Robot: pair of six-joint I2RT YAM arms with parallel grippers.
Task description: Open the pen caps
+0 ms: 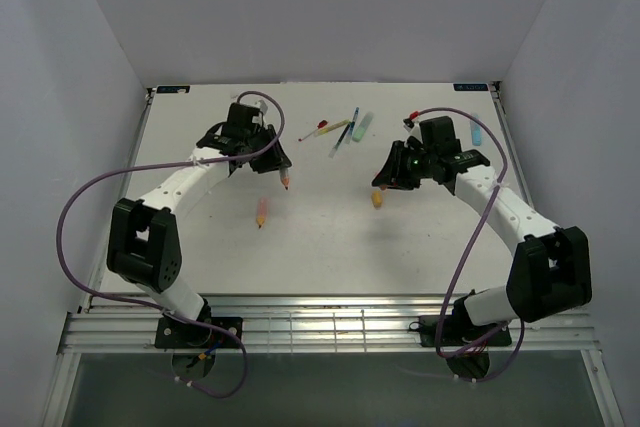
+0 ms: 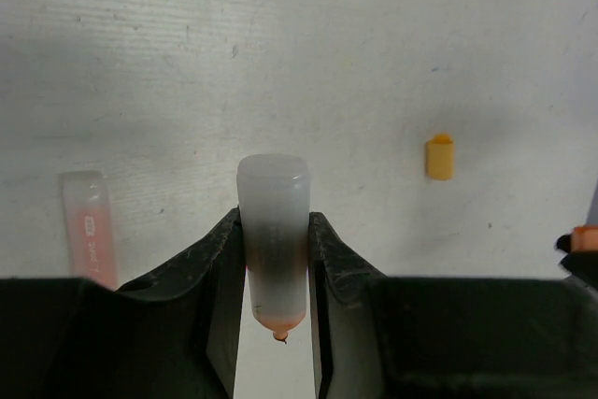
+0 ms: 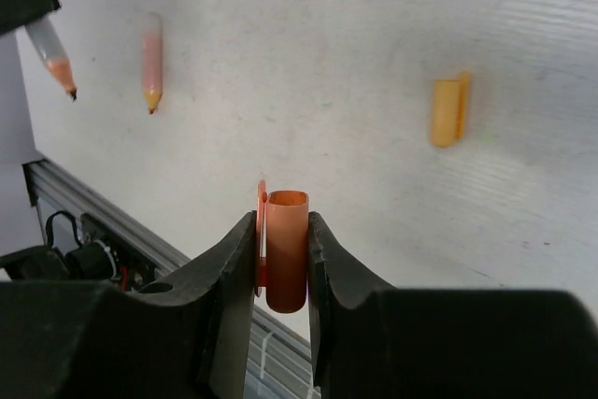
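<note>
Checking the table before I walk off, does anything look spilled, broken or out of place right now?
Nothing spilled or broken. The left gripper holds an uncapped translucent pen barrel, and the right gripper holds an orange cap. The only oddments are a yellow-orange cap lying alone and a bare-tipped pen, both on the table.

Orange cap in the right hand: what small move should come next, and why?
Probably bring the right hand to the left one and press the orange cap onto the pen barrel. It is already off; the left hand holds the bare-tipped pen barrel well apart, and more pens lie farther back.
</note>
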